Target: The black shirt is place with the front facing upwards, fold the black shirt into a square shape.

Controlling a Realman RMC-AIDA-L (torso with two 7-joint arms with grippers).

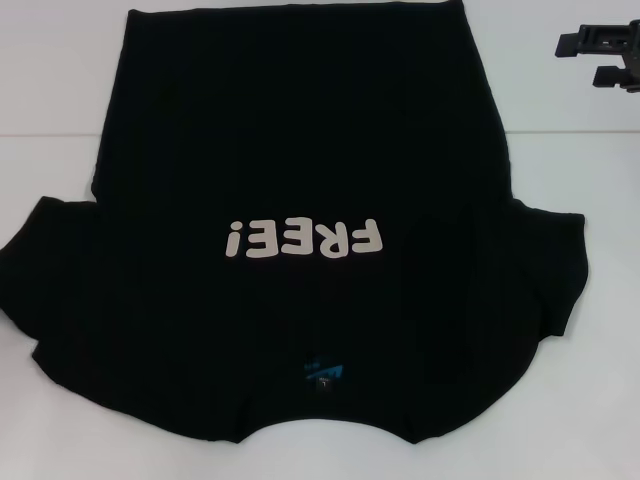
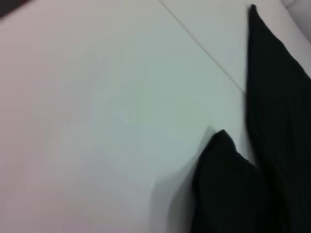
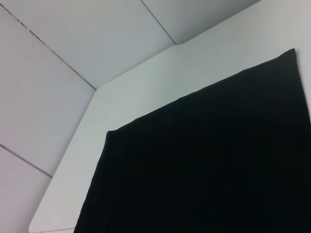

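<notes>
The black shirt [image 1: 300, 150] lies spread flat on the white table [image 1: 590, 400], front up. Its cream "FREE!" lettering [image 1: 305, 240] reads upside down from here, and the collar with a small blue neck label [image 1: 325, 373] is at the near edge. Both sleeves fan out to the sides and the hem is at the far end. My right gripper [image 1: 578, 58] hovers above the table at the far right, clear of the cloth, open and holding nothing. The left gripper is out of view. The left wrist view shows a sleeve and side edge of the shirt [image 2: 282, 121]. The right wrist view shows its hem corner [image 3: 218, 170].
Bare white table [image 2: 97, 121] surrounds the shirt on both sides. The table's far edge and corner [image 3: 146, 82] meet a pale panelled wall [image 3: 73, 39] behind it.
</notes>
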